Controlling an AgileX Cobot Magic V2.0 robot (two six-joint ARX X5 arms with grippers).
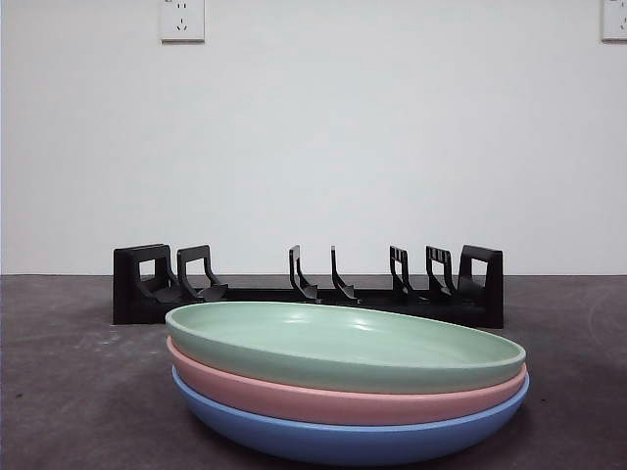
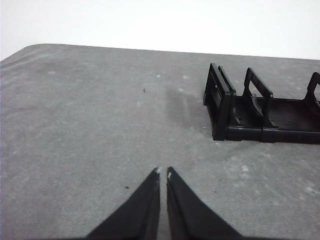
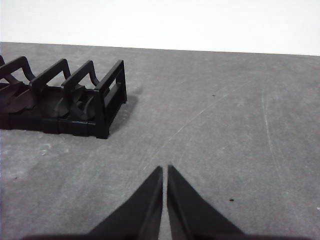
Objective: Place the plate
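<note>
3 stacked plates (image 1: pixel 343 382), 1 black rack (image 1: pixel 309 287).

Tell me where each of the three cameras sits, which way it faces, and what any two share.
Front view: low at table height, looking level across the stacked plates to the black rack and wall; no arm shows.
Left wrist view: on the left arm, looking over the left hand, jaws together, toward one rack end.
Right wrist view: on the right arm, over the right hand, jaws together, toward the other rack end.
All three share the rack.
</note>
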